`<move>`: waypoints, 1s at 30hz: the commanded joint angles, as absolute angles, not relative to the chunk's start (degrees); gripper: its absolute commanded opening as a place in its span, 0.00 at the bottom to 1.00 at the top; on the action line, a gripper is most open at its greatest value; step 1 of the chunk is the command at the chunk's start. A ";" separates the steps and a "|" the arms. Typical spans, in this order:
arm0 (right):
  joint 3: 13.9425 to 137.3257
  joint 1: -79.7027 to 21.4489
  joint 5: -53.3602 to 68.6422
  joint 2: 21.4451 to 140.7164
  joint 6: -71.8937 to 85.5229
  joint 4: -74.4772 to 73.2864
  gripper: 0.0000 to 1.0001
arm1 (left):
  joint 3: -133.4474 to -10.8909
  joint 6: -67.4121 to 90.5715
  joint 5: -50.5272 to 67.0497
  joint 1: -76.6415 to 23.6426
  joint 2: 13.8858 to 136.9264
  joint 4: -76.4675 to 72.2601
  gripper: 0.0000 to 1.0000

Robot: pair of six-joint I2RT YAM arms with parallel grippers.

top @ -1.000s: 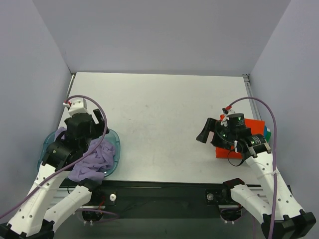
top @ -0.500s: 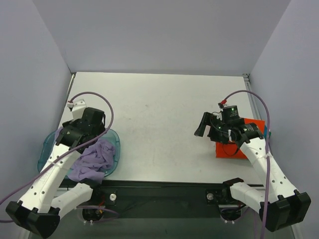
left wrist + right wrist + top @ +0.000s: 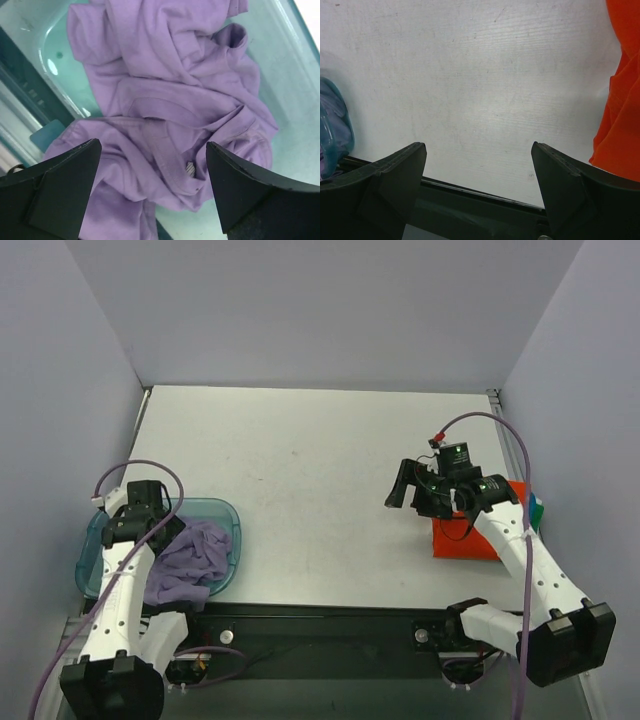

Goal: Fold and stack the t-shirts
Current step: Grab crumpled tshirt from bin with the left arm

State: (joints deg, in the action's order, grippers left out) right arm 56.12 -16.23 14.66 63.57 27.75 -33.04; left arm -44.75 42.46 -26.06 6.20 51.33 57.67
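Left fingers spread wide, empty, poised over the crumpled lavender t-shirt in the blue tray, lower left of the top view, evidently for pickup. Right fingers likewise apart, holding nothing, over the worktop beside the orange-red t-shirt, the probable stack site.

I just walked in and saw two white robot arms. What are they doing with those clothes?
They are meant to fold and stack t-shirts. The left hand is open above a crumpled purple t-shirt lying in the blue tray, not gripping it. The right hand is open too, over bare table beside an orange t-shirt that lies folded flat, with a green edge peeking out beside it. The purple one is not yet folded.
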 commanded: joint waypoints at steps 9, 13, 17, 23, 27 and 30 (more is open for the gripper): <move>60.73 -16.61 16.43 67.50 24.44 -31.29 0.90 | -33.76 51.41 -19.77 11.25 55.37 45.71 0.97; 61.52 -16.52 17.31 68.64 23.29 -31.29 0.90 | -31.74 52.56 -20.65 12.22 55.28 43.07 0.97; 62.31 -16.35 18.54 69.87 22.24 -31.29 0.90 | -29.36 53.52 -21.00 12.48 56.86 40.26 0.87; 63.46 -15.91 20.12 72.07 20.57 -30.94 0.90 | -29.00 53.53 -18.82 12.92 57.31 40.70 0.39; 63.46 -15.73 21.27 73.82 19.25 -30.59 0.90 | -31.28 53.18 -13.46 12.92 54.06 41.57 0.02; 63.98 -15.73 21.88 74.79 18.20 -30.41 0.90 | -33.56 53.35 -6.52 13.01 51.25 42.10 0.00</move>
